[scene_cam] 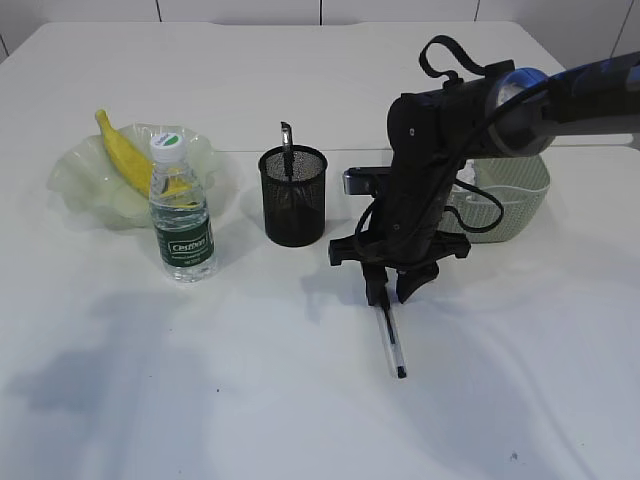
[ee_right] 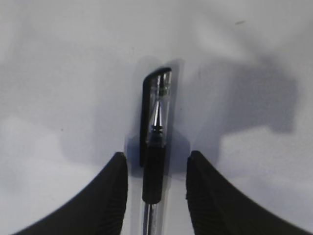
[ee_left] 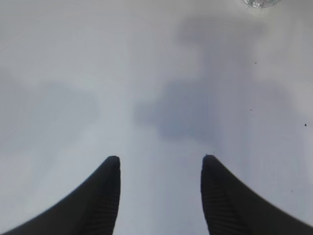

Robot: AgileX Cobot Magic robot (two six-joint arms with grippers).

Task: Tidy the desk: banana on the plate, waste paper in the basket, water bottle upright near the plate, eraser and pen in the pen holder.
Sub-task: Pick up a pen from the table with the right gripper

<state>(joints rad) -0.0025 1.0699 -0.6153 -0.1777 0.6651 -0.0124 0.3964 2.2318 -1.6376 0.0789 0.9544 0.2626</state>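
The pen (scene_cam: 391,340) lay flat on the table (scene_cam: 300,400), in front of the holder (scene_cam: 293,196) and well apart from it. The right gripper (scene_cam: 398,290) stood over its upper end with its jaws parted, one on each side of the barrel. From the wrist view the pen (ee_right: 155,147) ran straight up the gap between the two fingers (ee_right: 113,191), neither pad clearly touching it, so I would not call it gripped.

I judged the pen light, stiff and smooth, a clear plastic tube that would roll or skid if nudged from one side. The dark rubbery sleeve near the capped tip looked the best place to pinch, square across the barrel. A hold that far from the middle might let the long end droop or swing.

The left gripper (ee_left: 161,196) was spread wide over bare table and held nothing. It did not show in the exterior view at all.

The bottle (scene_cam: 183,215) stood upright just beside the plate (scene_cam: 75,180), with the banana (scene_cam: 128,158) on the plate. The arm hid much of the basket (scene_cam: 515,195); something pale showed at its rim, but I could not tell if it was the paper. A dark stick stood in the holder, and through the mesh I could not make out an eraser. The pen's far end was cut off in the wrist view.
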